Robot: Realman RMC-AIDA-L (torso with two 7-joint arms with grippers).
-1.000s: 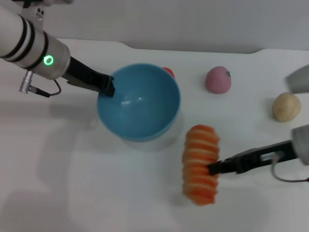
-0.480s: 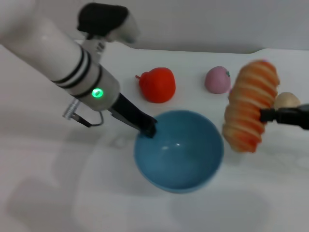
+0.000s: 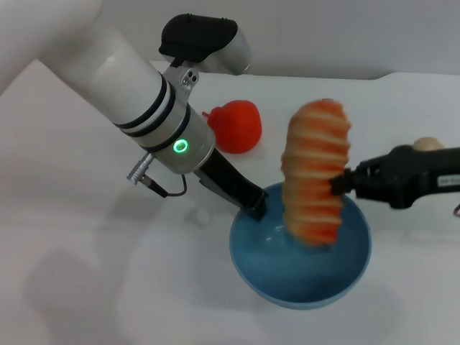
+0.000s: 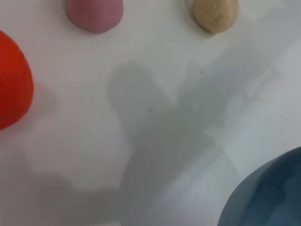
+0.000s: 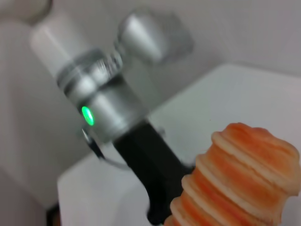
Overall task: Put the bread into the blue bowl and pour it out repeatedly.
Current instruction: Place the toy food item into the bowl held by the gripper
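Overhead, right claw [image 3: 339, 185] clamps the bread [image 3: 315, 171] (no lettering visible); left claw [image 3: 257, 209] pinches the blue bowl [image 3: 302, 277].

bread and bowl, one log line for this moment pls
right claw: holds bread upright over blue bowl | left claw: grips bowl rim | bread not in bowl yet

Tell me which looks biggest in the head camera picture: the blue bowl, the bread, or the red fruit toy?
1. Blue bowl, widest.
2. Bread, held above the bowl by the right gripper, so nearer the camera and maybe flattered.
3. Red fruit toy, smallest.
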